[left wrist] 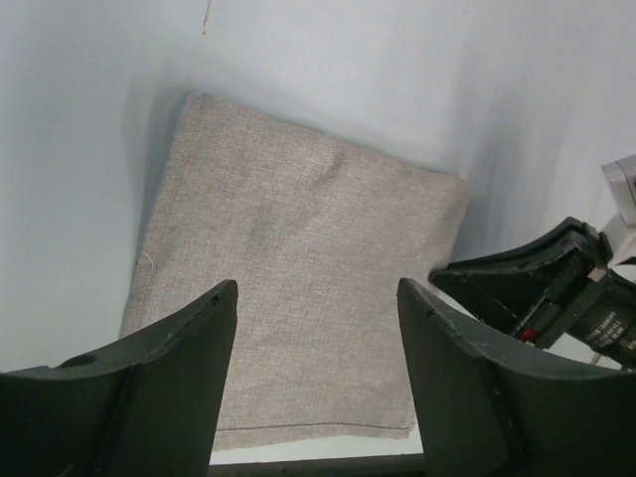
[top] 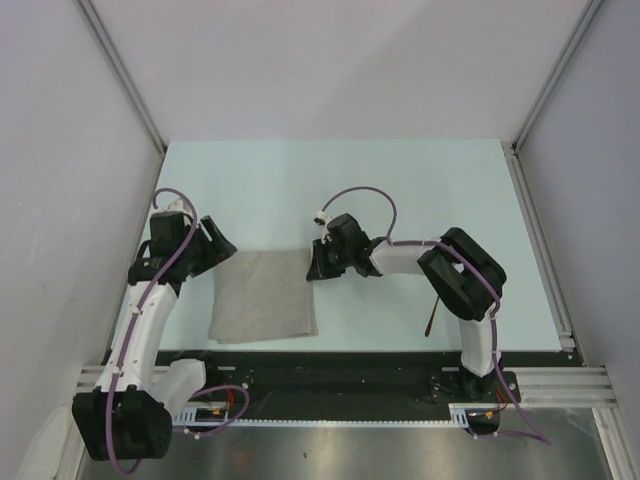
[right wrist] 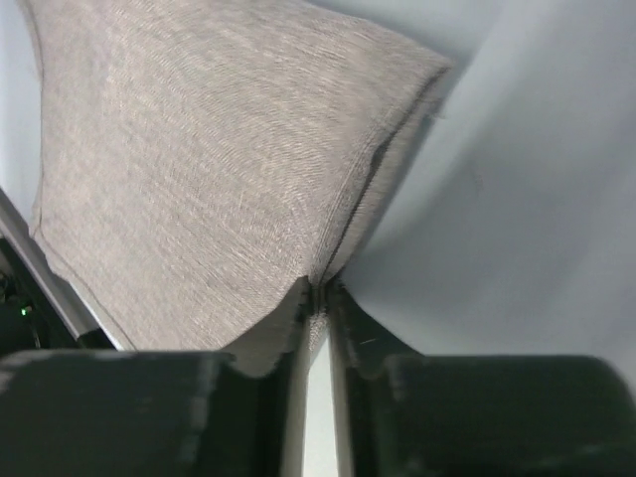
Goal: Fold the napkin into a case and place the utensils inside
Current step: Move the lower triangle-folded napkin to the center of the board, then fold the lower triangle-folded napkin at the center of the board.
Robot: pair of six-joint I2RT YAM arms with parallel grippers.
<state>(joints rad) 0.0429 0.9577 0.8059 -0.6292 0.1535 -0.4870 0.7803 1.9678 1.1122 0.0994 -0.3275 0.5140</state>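
The right pincer (right wrist: 316, 290) is clamping the napkin (top: 265, 295) at its right edge, near the far corner. The jaws are together on the cloth, which is rising off the worktop (top: 400, 180) toward them. The rest of the napkin is lying doubled over between the two arms, close to the front edge. The left pincer (left wrist: 316, 288) is hovering above the cloth's left side with its jaws wide apart, gripping nothing. A slim utensil (top: 430, 314) is lying well apart to the right, partly under the right arm.

With nothing pinning the left side, a pull across is likely dragging the whole napkin rather than folding it. The pinch may also be catching only the upper layer, which would skew the pocket. The right arm, sweeping low, could knock the utensil off the front edge.
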